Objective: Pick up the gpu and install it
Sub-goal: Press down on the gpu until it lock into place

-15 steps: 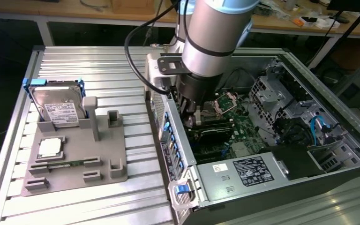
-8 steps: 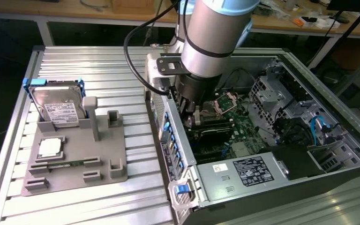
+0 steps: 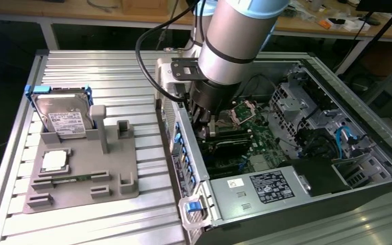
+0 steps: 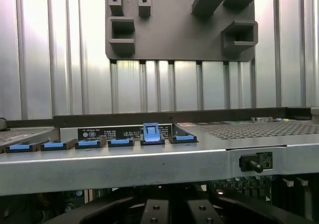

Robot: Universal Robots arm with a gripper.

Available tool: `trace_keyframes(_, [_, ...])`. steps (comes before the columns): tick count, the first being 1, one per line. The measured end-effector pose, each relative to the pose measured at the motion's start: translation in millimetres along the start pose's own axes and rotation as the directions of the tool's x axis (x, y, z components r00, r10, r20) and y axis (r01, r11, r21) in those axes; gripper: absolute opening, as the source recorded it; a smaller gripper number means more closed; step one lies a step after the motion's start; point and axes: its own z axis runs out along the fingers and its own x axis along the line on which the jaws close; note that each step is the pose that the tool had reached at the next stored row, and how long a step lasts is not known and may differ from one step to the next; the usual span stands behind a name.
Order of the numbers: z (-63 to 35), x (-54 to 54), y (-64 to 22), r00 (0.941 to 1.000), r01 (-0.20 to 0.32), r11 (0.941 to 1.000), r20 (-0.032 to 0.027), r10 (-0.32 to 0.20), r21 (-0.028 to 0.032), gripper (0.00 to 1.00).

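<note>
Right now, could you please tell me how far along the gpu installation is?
Done, apparently: the upright holders on the grey fixture beside the hard drive are empty, so the gpu seems picked up. In hand: the end effector is shut, low inside the open case above the motherboard; whether it grips the card, I cannot tell. Left: seating is not confirmed.

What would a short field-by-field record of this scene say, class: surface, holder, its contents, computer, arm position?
surface: ribbed metal table
holder: grey plastic stand on the table
in holder: hard drive in a blue frame, upright; flat chip
computer: open case, circuit board exposed
arm: reaching down into the case, gripper shut, low over the board
card slots: blue latches along the case edge
</note>
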Motion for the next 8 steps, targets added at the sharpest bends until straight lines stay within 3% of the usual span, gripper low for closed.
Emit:
trace_keyframes(3, [0.1, 0.0, -0.1, 1.0000, -0.001, 1.0000, -0.0003, 0.001, -0.0066, 0.11])
trace_keyframes(6, [0.1, -0.2, -0.2, 1.0000, 0.000, 1.0000, -0.0013, 0.000, -0.0066, 0.11])
trace_keyframes(8, [0.1, -0.5, -0.3, 1.0000, -0.001, 1.0000, -0.0050, 0.001, -0.0065, 0.11])
